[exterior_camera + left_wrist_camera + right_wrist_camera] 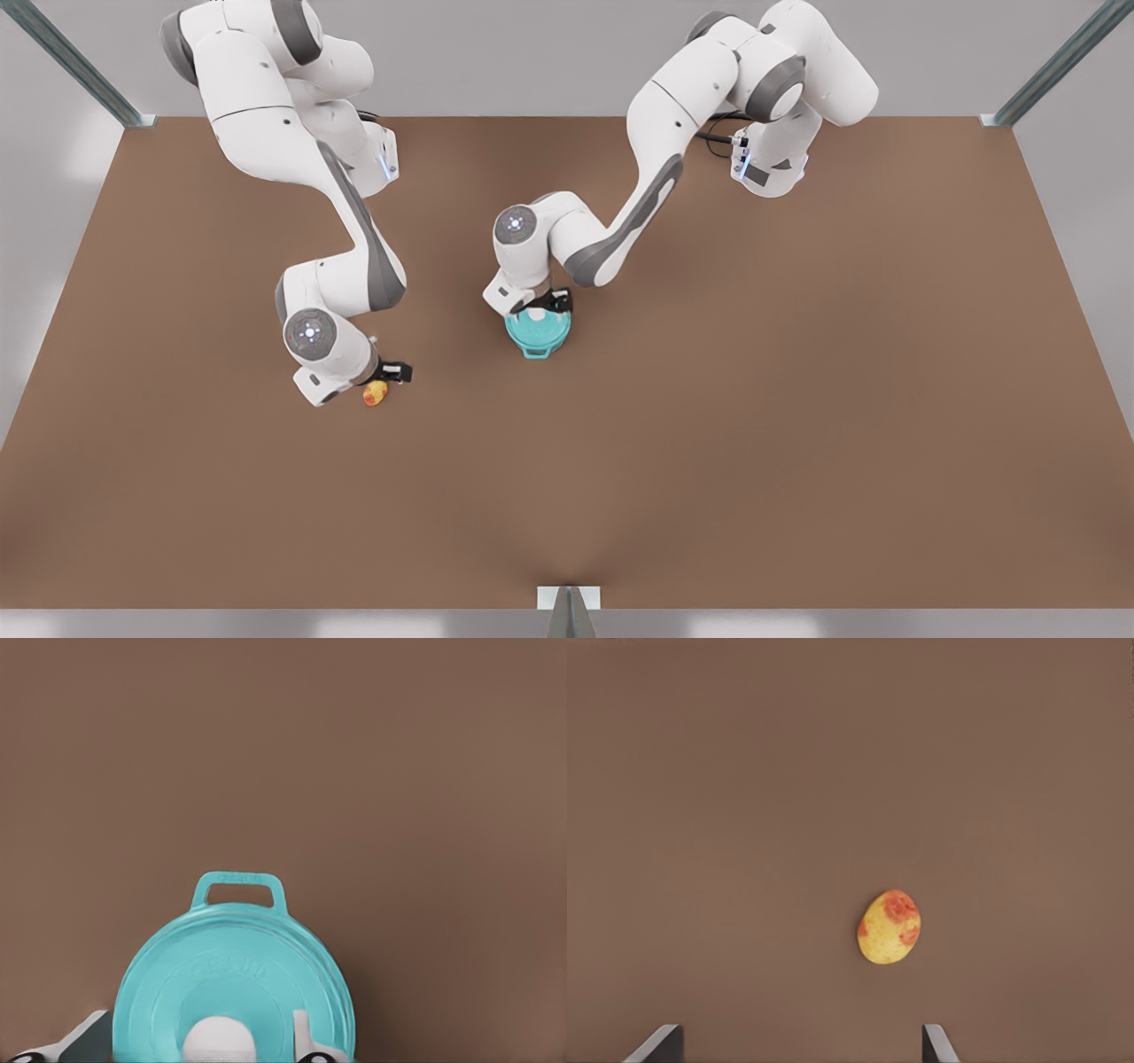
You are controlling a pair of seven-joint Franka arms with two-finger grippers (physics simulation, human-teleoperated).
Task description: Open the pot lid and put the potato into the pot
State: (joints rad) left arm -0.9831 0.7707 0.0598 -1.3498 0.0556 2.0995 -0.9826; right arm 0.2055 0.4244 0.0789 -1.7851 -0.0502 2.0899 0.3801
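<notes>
We see the right gripper (383, 379) spread above the potato (376, 392), which lies on the table (797, 399) just off its fingers; rightward, the left gripper (538, 306), fingers apart, flanks the lid's (539, 326) knob atop the pot (537, 343)

The flat brown worktop (797, 399) looks matt and even — no grain, no gloss, only soft pale sheen near its edges. The round teal pot lid (235, 983) has a smooth, satin plastic-like finish with faint raised lettering, and its small white knob (219, 1038) looks smooth and matt. The teal pot (538, 338) beneath it shares the same smooth finish. The small oval yellow potato (889, 927) has a dull, slightly mottled skin with orange-red patches. The arms' white shells look like smooth, faintly glossy plastic with grey matt joints — the dark fingertips (660, 1043) of the right tool look matt.
</notes>
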